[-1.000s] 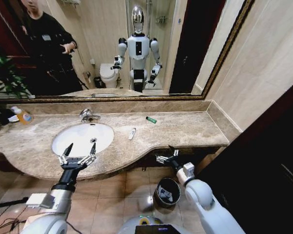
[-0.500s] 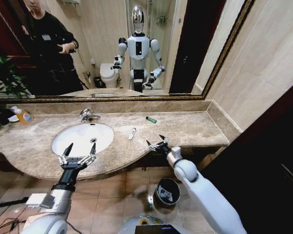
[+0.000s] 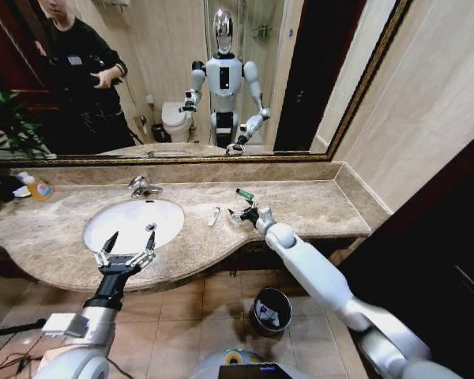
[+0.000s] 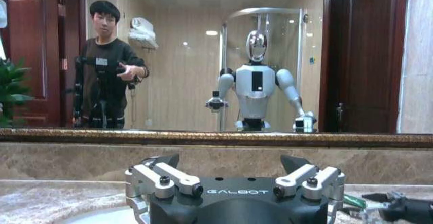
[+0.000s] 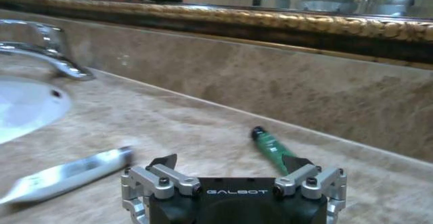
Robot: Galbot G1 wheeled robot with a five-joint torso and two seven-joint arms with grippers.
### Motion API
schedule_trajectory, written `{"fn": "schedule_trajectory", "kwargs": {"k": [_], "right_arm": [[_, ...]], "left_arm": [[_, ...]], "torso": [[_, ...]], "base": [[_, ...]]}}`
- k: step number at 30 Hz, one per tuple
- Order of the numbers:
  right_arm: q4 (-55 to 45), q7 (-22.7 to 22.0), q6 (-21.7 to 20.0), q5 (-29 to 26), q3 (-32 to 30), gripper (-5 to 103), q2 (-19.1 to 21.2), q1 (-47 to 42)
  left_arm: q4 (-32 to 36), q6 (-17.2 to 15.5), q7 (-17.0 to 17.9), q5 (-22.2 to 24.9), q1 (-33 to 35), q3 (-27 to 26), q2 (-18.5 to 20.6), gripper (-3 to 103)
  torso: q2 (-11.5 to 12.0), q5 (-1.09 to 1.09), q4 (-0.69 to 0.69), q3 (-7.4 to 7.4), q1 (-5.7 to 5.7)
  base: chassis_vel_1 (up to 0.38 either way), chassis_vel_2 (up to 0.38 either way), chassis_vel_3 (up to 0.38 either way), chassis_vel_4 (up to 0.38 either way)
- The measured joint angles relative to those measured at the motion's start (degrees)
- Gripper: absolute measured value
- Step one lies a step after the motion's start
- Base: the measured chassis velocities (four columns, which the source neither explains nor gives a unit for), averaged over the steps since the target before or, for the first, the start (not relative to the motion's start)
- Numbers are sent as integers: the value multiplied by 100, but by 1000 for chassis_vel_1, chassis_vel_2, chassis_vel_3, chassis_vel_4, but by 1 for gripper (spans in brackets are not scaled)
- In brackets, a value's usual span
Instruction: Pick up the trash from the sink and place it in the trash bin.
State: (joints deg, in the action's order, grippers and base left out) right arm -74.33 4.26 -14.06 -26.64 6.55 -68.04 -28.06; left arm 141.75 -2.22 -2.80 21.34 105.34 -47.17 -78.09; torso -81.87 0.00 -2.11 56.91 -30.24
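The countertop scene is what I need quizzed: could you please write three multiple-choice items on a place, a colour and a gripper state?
1. Where does the white tube lie?
A. in the basin
B. on the counter right of the sink
C. in the trash bin

2. What colour is the small tube nearest the right gripper?
A. dark green
B. orange
C. red

3. How is the left gripper?
A. shut on a tube
B. open, empty
C. shut, empty

B: it rests on marble. A: green body beside the fingers. B: fingers spread over the basin's front rim.

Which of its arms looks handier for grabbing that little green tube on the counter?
The right. Its gripper is open over the counter beside the green tube, while the left gripper hangs at the sink front edge.
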Motion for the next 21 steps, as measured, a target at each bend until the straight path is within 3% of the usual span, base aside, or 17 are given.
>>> {"fn": "schedule_trajectory", "kwargs": {"k": [12,21], "right_arm": [[1124,369,-143,27,-270,100,-273,772],[1350,630,-1108,-264,-561,95,-563,986]], "left_arm": [[0,0,0,0,0,0,0,100],[0,0,0,0,0,0,0,100]], "torso": [[0,0,0,0,0],[0,0,0,0,1]], "base": [[0,0,0,0],[0,0,0,0]]}}
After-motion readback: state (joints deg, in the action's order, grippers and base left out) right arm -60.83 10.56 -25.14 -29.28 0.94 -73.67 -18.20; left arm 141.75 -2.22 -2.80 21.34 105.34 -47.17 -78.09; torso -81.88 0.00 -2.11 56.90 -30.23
